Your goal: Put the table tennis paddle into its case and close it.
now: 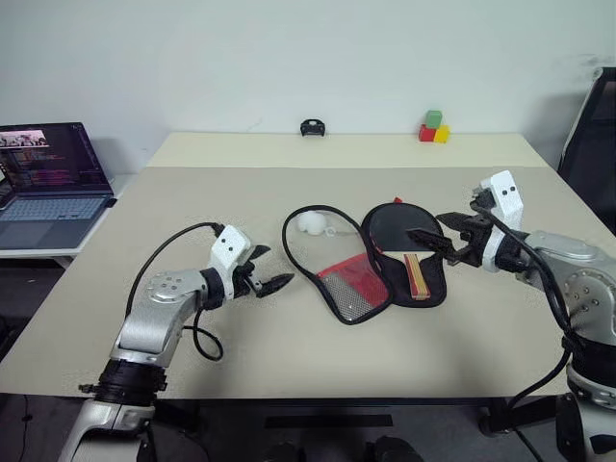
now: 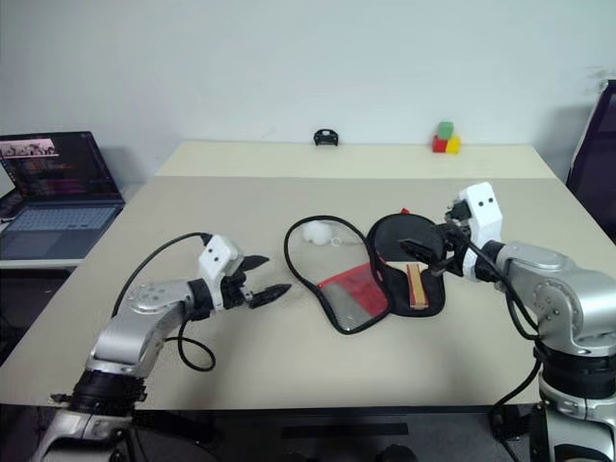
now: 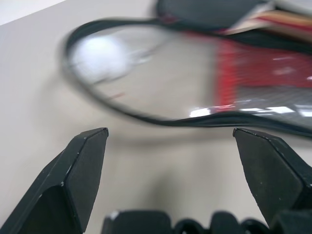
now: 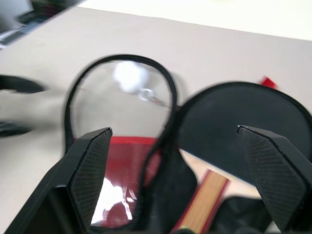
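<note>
**Both pincers released, paddle lying in the open case**

Left gripper (image 1: pixel 272 282): fingers spread wide, nothing between them, hovering over the table (image 1: pixel 241 202) at about 9 o'clock from the case (image 1: pixel 385 274), apart from it. Right gripper (image 1: pixel 435 241): also spread wide and empty, above the case's 3 o'clock side. Table tennis paddle (image 1: pixel 402 241) lies in the case's right half, handle toward 6 o'clock. Flap folded open at 9 o'clock, white ball (image 1: pixel 311 222) under its clear panel.
</note>
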